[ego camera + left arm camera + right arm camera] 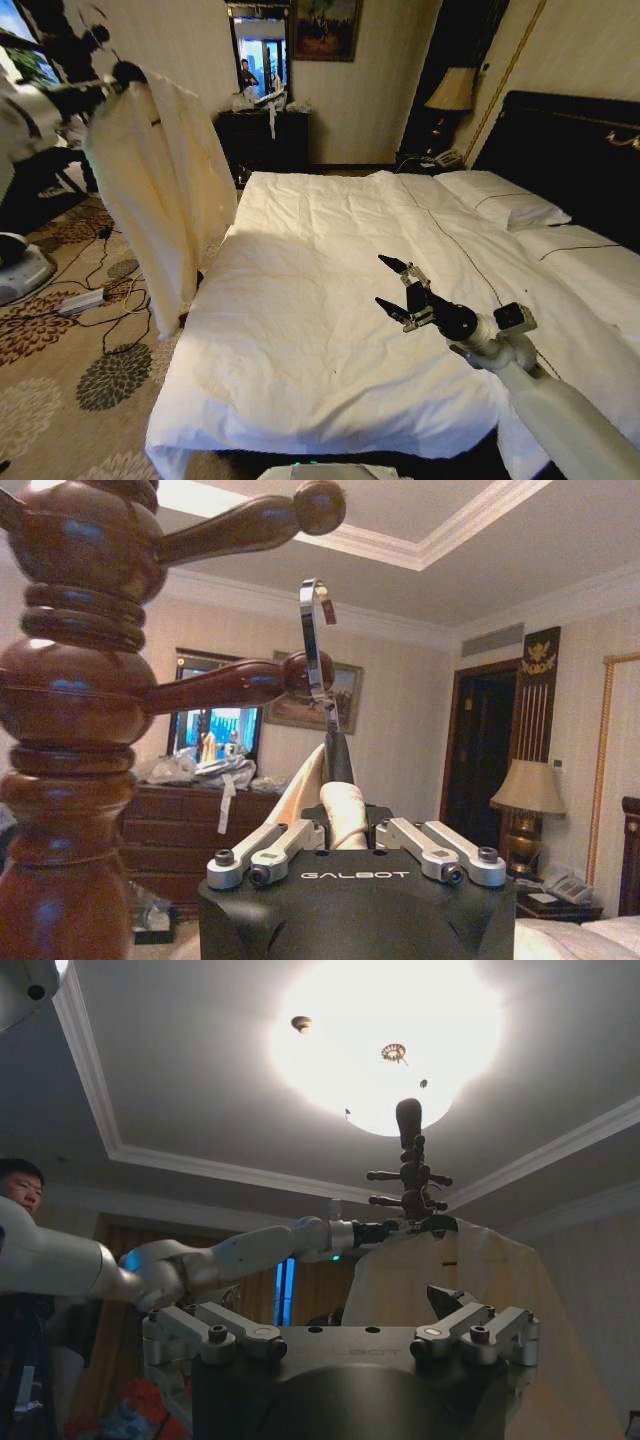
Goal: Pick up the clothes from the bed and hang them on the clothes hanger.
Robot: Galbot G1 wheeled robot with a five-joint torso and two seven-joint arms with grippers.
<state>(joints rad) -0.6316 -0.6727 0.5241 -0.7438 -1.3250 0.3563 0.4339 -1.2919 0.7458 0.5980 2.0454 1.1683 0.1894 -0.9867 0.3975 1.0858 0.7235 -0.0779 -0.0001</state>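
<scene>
At the far left of the head view we see our left gripper [128,74] raised high, holding the clothes hanger [150,100] up by the neck, with the cream clothes [160,190] draped on it and hanging down beside the bed's [300,330] left edge, well above the patterned carpet [60,380]. In the left wrist view our left gripper's fingers [345,815] are closed together on the hanger neck and the cream fabric [305,785], and the silver wire hook [315,645] stands up just in front of one arm of the turned-wood stand [80,680]; we cannot tell whether the hook touches that arm. From the right wrist view the garment [470,1300] hangs close against the stand [408,1170], with our left arm [200,1265] reaching across to it.

Further right, the white duvet lies wrinkled and bare of clothing. Our right gripper [393,285] hovers over the bed's right half, its two fingers spread apart and holding nothing. Pillows [500,200] lie against the dark headboard [570,150] at the far right
</scene>
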